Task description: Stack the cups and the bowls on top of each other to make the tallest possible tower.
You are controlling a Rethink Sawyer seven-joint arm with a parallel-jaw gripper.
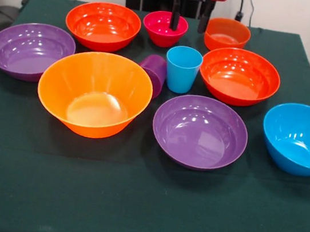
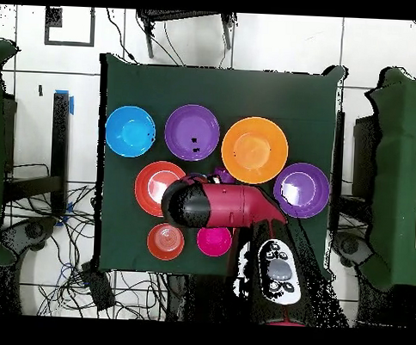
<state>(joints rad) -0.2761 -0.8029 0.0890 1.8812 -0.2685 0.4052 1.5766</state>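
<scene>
**Ten pieces spread singly on the green counter, nothing stacked**

From my remote station I see a counter [image 1: 131,205] covered in dark green cloth with a soft, matte weave. All the tableware on it is glossy smooth plastic, catching bright highlights.

Nearest the front camera sit the big deep orange bowl [image 1: 94,93], a shallow purple bowl [image 1: 200,131] and the blue bowl [image 1: 302,138], whose right rim runs to the picture's edge. Behind them stand the two tapered cups: the light blue cup [image 1: 182,68] upright, mouth up, and the purple cup [image 1: 153,72] just beside it, partly hidden by the big orange bowl's rim, so I cannot tell whether it is upright or tilted. A second purple bowl [image 1: 30,50] lies at the left. Two red-orange bowls [image 1: 103,25] [image 1: 240,76] flank the cups. Farthest back are the small magenta bowl [image 1: 164,28] and the small orange bowl [image 1: 227,34].

The gripper [image 1: 189,14] hangs between those two small bowls, its dark jaws spread apart and holding nothing; one tip overlaps the magenta bowl in the front view but hangs well above it. From overhead the red and black arm [image 2: 219,206] covers the cups and one red-orange bowl.
</scene>
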